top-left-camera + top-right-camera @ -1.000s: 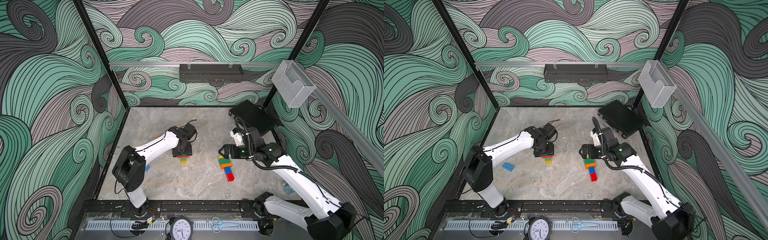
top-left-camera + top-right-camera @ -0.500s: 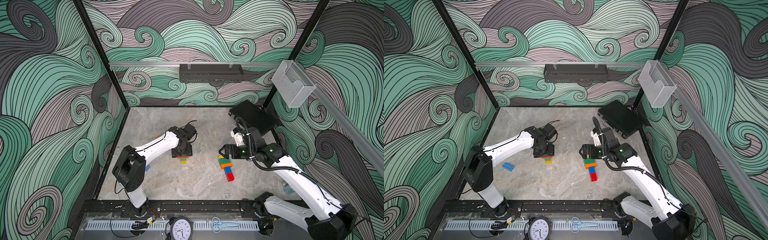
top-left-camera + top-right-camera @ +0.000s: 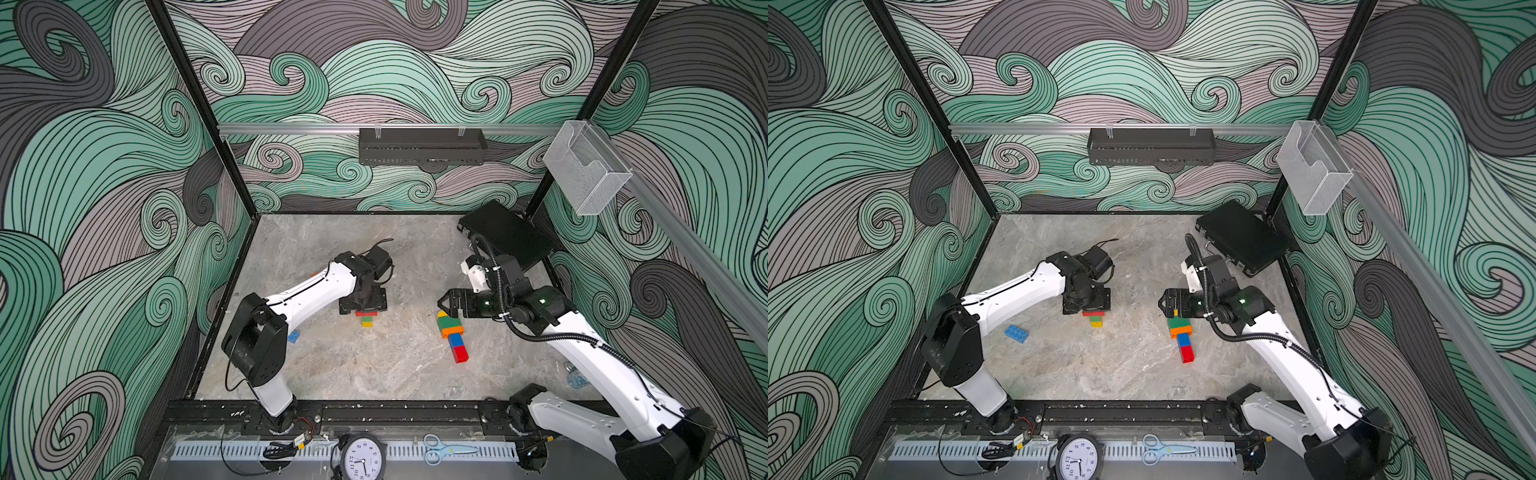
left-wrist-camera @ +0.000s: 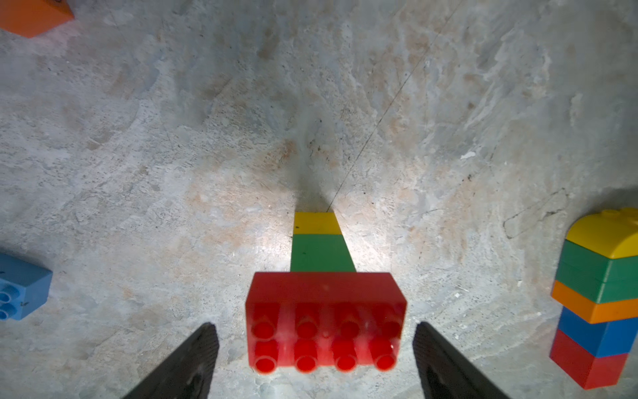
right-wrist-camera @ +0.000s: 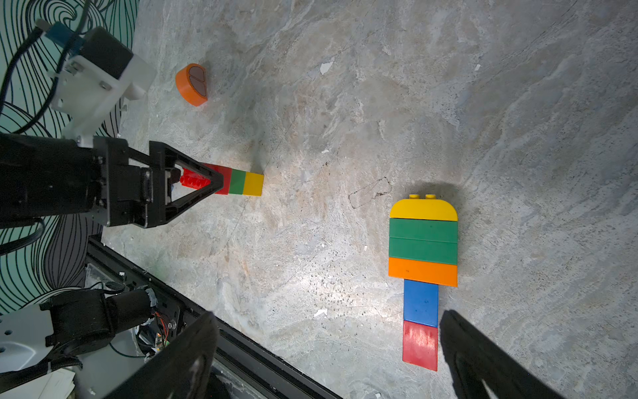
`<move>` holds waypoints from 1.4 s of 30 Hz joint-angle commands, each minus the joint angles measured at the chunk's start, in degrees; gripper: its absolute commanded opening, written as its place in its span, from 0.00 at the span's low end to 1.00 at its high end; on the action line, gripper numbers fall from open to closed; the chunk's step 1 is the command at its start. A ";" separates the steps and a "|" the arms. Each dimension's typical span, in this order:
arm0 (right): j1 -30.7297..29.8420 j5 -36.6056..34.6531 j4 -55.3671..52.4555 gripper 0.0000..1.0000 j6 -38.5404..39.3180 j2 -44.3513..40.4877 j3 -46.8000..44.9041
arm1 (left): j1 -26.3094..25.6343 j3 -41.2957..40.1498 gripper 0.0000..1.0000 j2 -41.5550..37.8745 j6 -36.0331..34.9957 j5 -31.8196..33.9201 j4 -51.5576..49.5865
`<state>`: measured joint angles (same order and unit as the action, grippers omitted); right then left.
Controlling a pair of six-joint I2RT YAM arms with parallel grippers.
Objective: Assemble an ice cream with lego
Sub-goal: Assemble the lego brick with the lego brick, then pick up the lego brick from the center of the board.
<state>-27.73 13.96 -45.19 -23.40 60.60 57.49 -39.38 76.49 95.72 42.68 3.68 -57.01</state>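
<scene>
A small lego stack point(image 3: 367, 318) point(image 3: 1096, 319) stands upright mid-table: yellow at the bottom, green, then a wide red brick point(image 4: 326, 321) with its studs up. My left gripper point(image 4: 314, 326) point(image 3: 363, 304) points down over it, open, with a finger on each side of the red brick and a gap at both. Further right a finished lego ice cream point(image 3: 451, 332) point(image 5: 423, 262) lies flat: yellow round top, two green, orange, blue, red. My right gripper point(image 5: 328, 316) point(image 3: 448, 305) hangs above it, open and empty.
A loose blue brick point(image 3: 294, 336) point(image 4: 20, 286) lies near the left arm's base. An orange round-topped brick point(image 5: 192, 84) lies behind the left arm. A black case point(image 3: 505, 235) fills the back right corner. Scissors point(image 3: 446, 449) and a clock point(image 3: 362, 459) sit on the front rail.
The left gripper's jaws have spread apart and let go of the red brick, which stays on the small stack. Neither arm has visibly moved.
</scene>
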 commanded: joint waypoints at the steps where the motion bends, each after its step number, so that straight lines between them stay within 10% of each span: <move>1: -0.03 -0.59 -0.43 0.99 -0.08 -0.57 0.49 | -0.59 1.72 0.93 -3.76 0.54 1.01 -3.11; 13: -0.06 0.27 0.28 0.99 0.26 -0.39 0.79 | 2.53 -5.84 0.99 -16.99 5.71 7.56 -9.90; 24: 0.07 0.95 1.52 0.99 1.33 -0.51 0.41 | 14.36 -30.42 0.98 -33.21 8.39 5.16 1.67; 42: 0.40 -0.68 0.32 0.99 2.66 -2.31 0.61 | 29.06 -42.15 0.98 -29.69 4.39 3.83 19.88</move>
<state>-27.66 13.96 -44.36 -21.43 59.29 57.52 -11.40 33.91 64.38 49.34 7.35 -41.67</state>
